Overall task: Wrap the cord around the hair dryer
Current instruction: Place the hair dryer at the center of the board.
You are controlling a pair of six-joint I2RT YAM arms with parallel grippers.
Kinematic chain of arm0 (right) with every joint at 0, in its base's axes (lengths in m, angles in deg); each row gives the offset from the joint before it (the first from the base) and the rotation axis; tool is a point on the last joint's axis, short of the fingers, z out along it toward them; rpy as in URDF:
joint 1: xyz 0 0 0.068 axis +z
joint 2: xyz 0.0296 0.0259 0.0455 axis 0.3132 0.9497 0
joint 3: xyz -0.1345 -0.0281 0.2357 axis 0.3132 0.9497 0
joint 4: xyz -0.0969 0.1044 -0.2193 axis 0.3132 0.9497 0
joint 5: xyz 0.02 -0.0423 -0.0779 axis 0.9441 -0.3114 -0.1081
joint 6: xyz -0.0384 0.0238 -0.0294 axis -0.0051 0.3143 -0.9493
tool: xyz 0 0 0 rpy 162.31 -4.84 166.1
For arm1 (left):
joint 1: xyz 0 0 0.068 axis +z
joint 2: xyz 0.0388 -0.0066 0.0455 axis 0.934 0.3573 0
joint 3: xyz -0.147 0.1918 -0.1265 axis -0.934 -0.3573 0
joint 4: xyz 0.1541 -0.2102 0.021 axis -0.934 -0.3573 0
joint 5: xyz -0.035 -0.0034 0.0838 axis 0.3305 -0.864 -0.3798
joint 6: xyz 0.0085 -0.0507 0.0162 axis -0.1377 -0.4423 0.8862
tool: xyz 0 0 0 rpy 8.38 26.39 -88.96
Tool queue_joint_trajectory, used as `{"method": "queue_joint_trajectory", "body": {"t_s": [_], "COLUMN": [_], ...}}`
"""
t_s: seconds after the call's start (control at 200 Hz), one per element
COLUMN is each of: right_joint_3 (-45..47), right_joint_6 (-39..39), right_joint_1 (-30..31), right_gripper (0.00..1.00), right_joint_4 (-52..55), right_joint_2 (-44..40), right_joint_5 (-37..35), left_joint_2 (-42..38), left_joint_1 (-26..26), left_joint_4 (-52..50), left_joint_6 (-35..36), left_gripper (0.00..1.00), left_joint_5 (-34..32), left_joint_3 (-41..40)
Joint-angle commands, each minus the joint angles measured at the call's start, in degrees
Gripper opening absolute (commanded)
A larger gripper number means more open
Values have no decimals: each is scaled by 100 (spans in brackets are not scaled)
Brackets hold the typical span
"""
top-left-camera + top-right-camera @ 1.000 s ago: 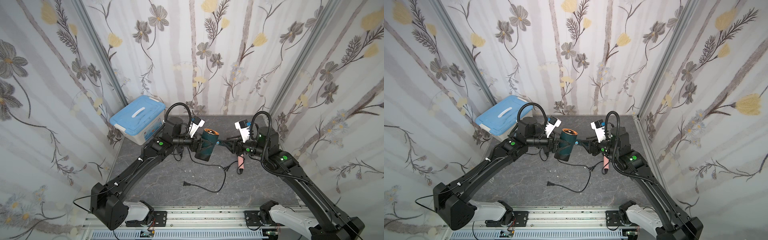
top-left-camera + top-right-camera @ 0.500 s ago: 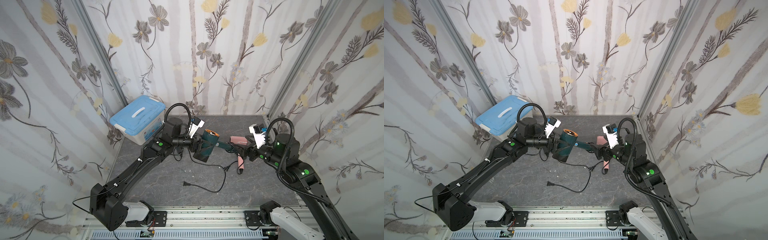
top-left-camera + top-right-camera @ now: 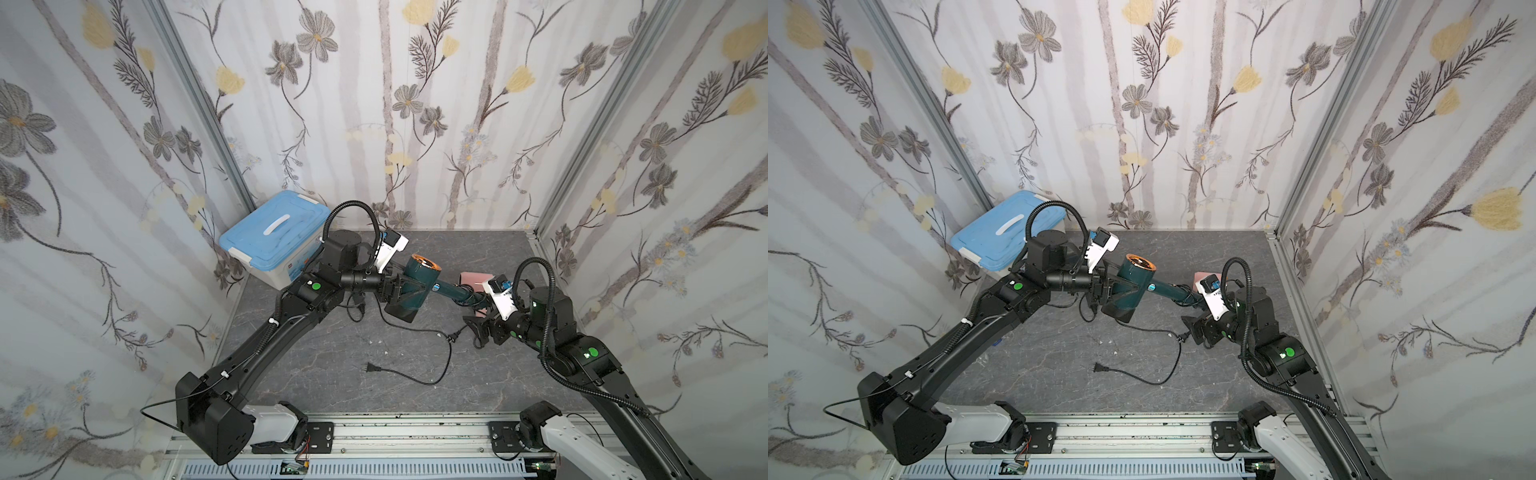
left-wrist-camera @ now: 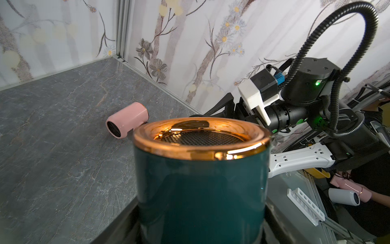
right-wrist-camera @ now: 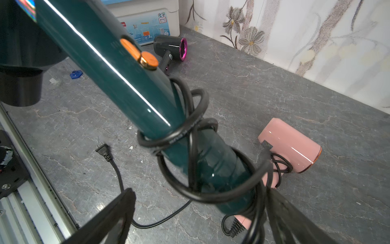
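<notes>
L gripper clamped on dryer barrel, held up over table mid. R gripper wide open, empty, by handle end. Cord: approx 3 loose loops on. Plug hidden in top views, by handle end.

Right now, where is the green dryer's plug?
In both top views the plug is hidden, by the green dryer's handle end and the right gripper.
</notes>
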Motion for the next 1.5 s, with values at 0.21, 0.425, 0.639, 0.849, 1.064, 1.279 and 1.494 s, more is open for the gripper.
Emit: {"method": "queue_joint_trajectory", "body": {"t_s": [0.21,0.425,0.639,0.849,1.064,1.279,1.494], "right_joint_3": [-87,-217,-172,-47,80,-242,-314], "right_joint_6": [-916,-1017,-1003,-700,-94,474,845], "right_joint_1": [381,476,611,567,-10,-248,-228], "right_gripper": [88,46,18,0,0,0,0], "right_joint_4": [-957,-837,-1006,-1243,-2021,-3030,-3825], "right_joint_2": [498,830,969,1190,1619,2769,3528], "right_joint_5": [-583,18,521,373,956,1657,1835], "left_joint_2": [-37,49,301,401,454,503,959], "left_joint_1": [-6,-2,-10,7,189,606,969], "left_joint_4": [95,-54,-477,-611,-160,542,946], "left_joint_6": [196,297,560,705,324,-161,-572], "left_gripper": [0,0,0,0,44,73,100], "left_joint_5": [454,574,754,374,-402,-852,-1118], "left_joint_3": [115,224,413,417,441,330,300]}}
